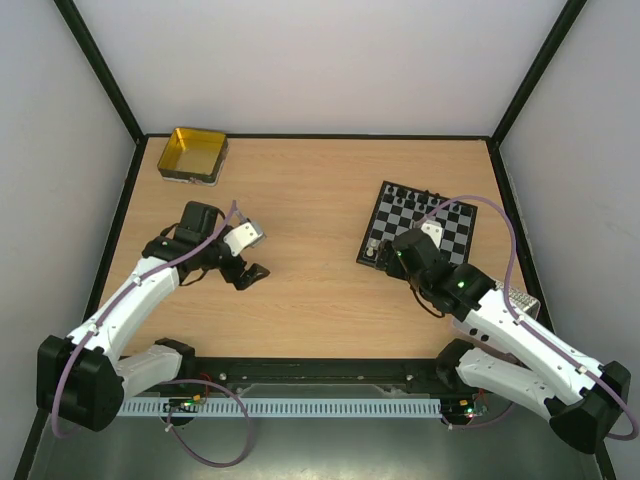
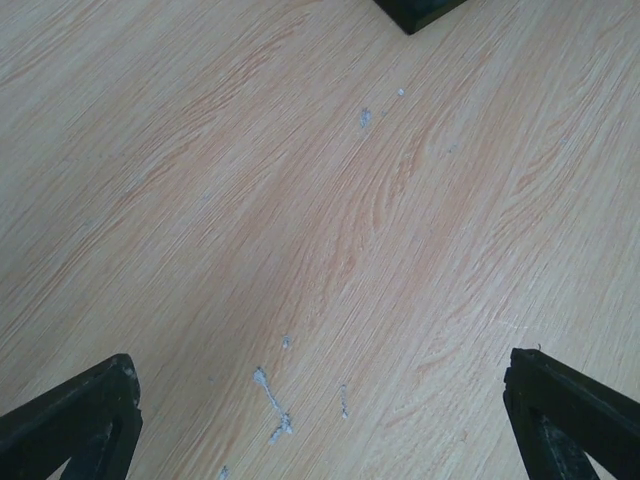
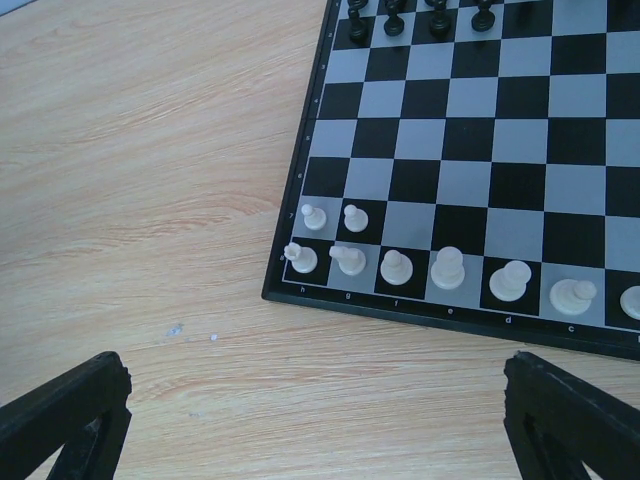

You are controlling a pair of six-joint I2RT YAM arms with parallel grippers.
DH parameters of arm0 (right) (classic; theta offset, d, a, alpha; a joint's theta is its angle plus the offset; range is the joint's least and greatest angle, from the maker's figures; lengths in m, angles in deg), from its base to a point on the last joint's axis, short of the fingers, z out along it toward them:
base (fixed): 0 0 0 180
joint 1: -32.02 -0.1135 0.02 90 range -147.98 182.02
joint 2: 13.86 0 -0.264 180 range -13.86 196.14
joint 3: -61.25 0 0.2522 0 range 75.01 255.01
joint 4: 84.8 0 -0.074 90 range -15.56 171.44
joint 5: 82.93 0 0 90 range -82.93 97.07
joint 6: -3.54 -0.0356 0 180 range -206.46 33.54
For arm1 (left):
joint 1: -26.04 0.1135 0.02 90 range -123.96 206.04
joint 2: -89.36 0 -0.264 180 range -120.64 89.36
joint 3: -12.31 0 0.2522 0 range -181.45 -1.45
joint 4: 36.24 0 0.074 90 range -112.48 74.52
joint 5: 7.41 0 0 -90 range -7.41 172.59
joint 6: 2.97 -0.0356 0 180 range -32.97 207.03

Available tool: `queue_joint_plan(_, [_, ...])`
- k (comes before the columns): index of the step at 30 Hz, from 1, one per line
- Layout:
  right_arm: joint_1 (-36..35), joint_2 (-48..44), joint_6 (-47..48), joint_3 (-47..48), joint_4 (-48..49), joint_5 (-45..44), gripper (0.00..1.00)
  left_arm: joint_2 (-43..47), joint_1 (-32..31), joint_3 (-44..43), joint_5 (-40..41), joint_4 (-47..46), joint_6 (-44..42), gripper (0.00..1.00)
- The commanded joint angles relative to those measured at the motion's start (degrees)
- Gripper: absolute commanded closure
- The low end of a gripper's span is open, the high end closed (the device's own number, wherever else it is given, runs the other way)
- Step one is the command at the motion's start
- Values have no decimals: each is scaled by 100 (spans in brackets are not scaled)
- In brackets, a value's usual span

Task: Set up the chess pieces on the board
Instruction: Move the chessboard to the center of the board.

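Note:
The board (image 1: 425, 228) lies at the right of the table, and its near left corner (image 3: 300, 290) fills the right wrist view. White chess pieces (image 3: 447, 267) stand along its nearest row, with two white pawns (image 3: 355, 216) in the row behind them. Black chess pieces (image 3: 395, 20) line the far side. My right gripper (image 3: 315, 365) is open over bare wood just short of the board's corner, nothing between its fingers (image 3: 70, 420). My left gripper (image 1: 250, 274) is open over the table's left middle, also empty (image 2: 322, 362).
A yellow square tin (image 1: 193, 155) sits at the far left corner of the table. Dark rails and white walls border the table. Grey smears (image 2: 270, 400) mark the wood under the left gripper. A dark corner (image 2: 415, 12) shows at the left wrist view's top edge.

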Motion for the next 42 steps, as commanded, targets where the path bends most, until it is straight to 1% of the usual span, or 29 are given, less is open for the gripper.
queue_joint_plan(1, [-30,-78,-96,-106,6,-200,3,-12,-39,91,-119,41,-49,2])
queue_joint_plan(16, [-25,63,-491,-20,-262,-723,2,-156,-40,109,81,-151,154,1])
queue_joint_plan(19, [-1,158,-657,86,-360,-848,3,-243,-45,102,436,-376,349,1])
queue_joint_plan(21, [125,206,-677,218,-369,-849,2,-413,-45,48,719,-519,488,0])
queue_joint_plan(23, [436,248,-643,400,-320,-757,1,-621,-46,-38,857,-642,581,1])
queue_joint_plan(24, [663,274,-599,503,-284,-685,3,-735,-40,-93,856,-651,587,1])
queue_joint_plan(28, [1546,459,-554,1150,-240,-612,14,-1086,-43,-276,941,-751,607,4])
queue_joint_plan(31, [2262,639,-541,1442,-48,-358,24,-1365,-40,-646,995,-667,518,12])
queue_joint_plan(34, [3291,1026,-593,1521,206,492,50,-1661,-45,-1032,1013,-579,456,19])
queue_joint_plan(35, [3684,1203,-631,1508,294,893,61,-1756,-41,-1152,997,-547,434,21])
queue_joint_plan(38, [4605,1722,-863,1375,624,1900,84,-1947,-53,-1417,966,-520,420,22])
queue_joint_plan(39, [4833,1877,-996,1312,732,2144,94,-1982,-50,-1463,941,-523,421,22])
queue_joint_plan(40, [5032,2027,-1114,1247,872,2332,97,-2008,-48,-1514,895,-535,421,22])
queue_joint_plan(42, [5275,2225,-1359,1090,1232,2550,98,-2017,-52,-1566,792,-566,441,22])
